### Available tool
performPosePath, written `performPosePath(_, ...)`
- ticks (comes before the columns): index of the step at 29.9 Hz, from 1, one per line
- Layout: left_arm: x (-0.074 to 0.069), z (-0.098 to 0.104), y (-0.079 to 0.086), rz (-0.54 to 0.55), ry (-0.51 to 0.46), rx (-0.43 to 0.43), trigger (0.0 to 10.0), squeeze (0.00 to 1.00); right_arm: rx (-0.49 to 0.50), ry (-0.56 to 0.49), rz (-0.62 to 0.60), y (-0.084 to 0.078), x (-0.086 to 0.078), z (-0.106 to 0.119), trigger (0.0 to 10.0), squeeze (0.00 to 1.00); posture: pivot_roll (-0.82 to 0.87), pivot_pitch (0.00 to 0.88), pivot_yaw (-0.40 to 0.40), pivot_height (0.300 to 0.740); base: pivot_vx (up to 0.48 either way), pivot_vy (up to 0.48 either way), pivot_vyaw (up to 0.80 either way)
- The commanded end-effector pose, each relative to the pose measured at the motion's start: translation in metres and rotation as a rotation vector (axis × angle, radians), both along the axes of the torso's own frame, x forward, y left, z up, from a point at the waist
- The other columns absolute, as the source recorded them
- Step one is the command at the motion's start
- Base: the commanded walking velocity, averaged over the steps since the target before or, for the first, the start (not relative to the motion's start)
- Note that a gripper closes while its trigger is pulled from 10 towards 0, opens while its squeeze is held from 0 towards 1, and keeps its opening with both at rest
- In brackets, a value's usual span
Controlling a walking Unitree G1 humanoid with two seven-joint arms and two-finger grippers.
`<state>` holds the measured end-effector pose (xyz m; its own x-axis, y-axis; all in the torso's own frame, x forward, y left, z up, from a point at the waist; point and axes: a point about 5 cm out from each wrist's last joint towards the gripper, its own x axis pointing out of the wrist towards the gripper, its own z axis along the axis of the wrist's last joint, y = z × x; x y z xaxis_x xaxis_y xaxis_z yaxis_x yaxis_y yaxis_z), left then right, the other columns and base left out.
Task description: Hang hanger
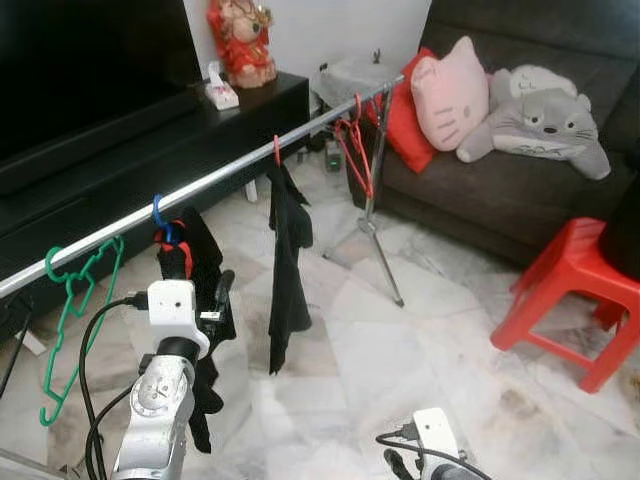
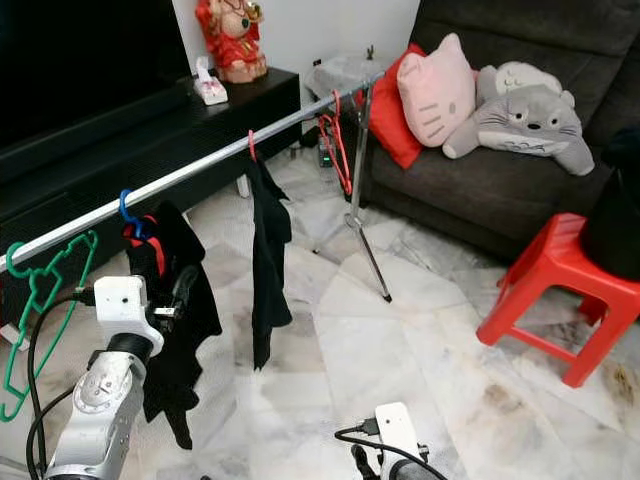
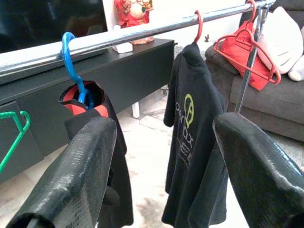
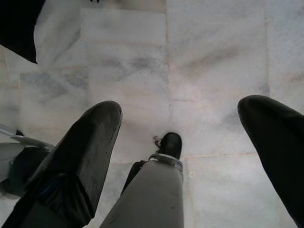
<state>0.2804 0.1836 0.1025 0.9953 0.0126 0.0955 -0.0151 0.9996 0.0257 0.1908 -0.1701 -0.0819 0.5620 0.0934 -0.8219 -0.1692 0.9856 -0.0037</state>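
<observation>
A chrome rail [image 1: 220, 173] runs from near left to far right. On it hangs a blue hanger [image 3: 71, 61] carrying a black garment with red lining [image 1: 205, 260]. My left gripper [image 3: 164, 180] is raised just in front of that garment, open, with nothing between its fingers. An empty green hanger [image 1: 70, 310] hangs further left. Further along the rail, a red hanger holds a black T-shirt [image 1: 288, 260]. Empty red hangers [image 1: 355, 145] sit at the far end. My right gripper [image 4: 180, 156] hangs low over the marble floor, open and holding nothing.
The rail's tripod stand [image 1: 375, 230] spreads its legs on the floor. A red plastic stool [image 1: 575, 275] stands at the right, in front of a dark sofa [image 1: 500, 190] with plush toys. A black TV cabinet [image 1: 150, 150] runs behind the rail. My own foot [image 4: 170, 145] is below the right gripper.
</observation>
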Motion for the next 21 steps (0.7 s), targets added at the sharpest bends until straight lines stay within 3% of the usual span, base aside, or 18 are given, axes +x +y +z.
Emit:
performPosePath(1,0.0003,0.002,-0.003,-0.014,-0.001,0.006,10.0,0.0,0.011,-0.009,-0.012,0.0014,0.0016,0.0008,10.0,0.0,-0.11,0.0,0.042,0.74,0.0,0.0,0.0)
performPosePath(5,0.0013,0.0017,-0.0043,-0.017,0.006,-0.009,10.0,0.0,0.013,-0.011,-0.015,0.0013,0.0017,0.0009,10.0,0.0,-0.11,0.0,0.042,0.74,0.0,0.0,0.0)
performPosePath(21,0.0018,0.0027,-0.0033,-0.02,0.009,0.002,10.0,0.0,0.018,-0.015,-0.015,0.0017,0.0019,0.0011,10.0,0.0,-0.1,0.0,0.041,0.74,0.0,0.399,0.0)
